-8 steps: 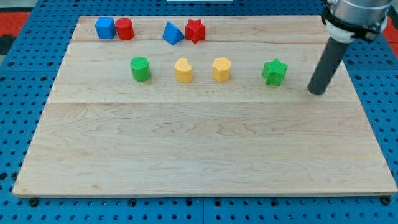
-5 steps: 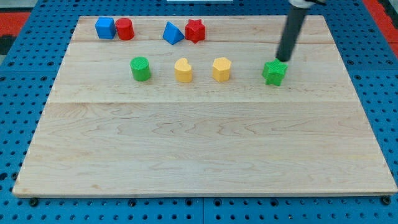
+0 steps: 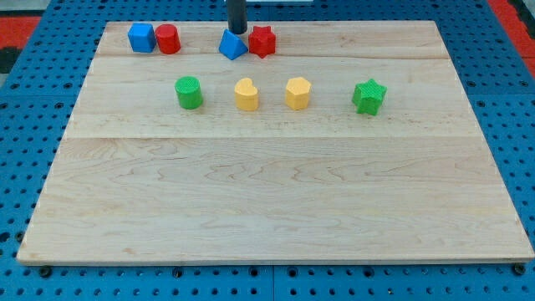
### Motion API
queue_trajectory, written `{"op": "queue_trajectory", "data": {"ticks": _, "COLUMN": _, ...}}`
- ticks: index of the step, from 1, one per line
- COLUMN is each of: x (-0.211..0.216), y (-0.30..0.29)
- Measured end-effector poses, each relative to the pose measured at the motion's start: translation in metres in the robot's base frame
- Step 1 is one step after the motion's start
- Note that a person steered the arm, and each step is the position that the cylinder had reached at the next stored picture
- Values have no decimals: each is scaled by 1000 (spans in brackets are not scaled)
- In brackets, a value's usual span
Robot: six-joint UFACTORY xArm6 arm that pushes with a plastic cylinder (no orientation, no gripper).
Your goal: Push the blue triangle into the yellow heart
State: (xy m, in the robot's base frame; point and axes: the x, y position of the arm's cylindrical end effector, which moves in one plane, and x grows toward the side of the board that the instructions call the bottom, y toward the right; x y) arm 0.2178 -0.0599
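Tip (image 3: 237,32) behind blue triangle (image 3: 231,45), red star (image 3: 262,40) beside, yellow heart (image 3: 246,94) below (clear path).

A wooden board (image 3: 276,201) lies on a blue pegboard surface (image 3: 25,167); near the view's top left a blue cube (image 3: 141,38) sits just beside a red cylinder (image 3: 168,39); a red star (image 3: 262,41) stands further right; lower, a green cylinder (image 3: 189,92), a yellow hexagonal block (image 3: 298,93) and a green star (image 3: 369,96) share a row, well apart.
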Motion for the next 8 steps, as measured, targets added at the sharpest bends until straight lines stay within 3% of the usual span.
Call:
{"op": "queue_trajectory", "data": {"ticks": 2, "x": 40, "y": -15}}
{"op": "queue_trajectory", "data": {"ticks": 3, "x": 81, "y": 4}}
{"op": "queue_trajectory", "data": {"ticks": 5, "x": 122, "y": 35}}
{"op": "queue_trajectory", "data": {"ticks": 7, "x": 223, "y": 35}}
{"op": "queue_trajectory", "data": {"ticks": 8, "x": 241, "y": 36}}
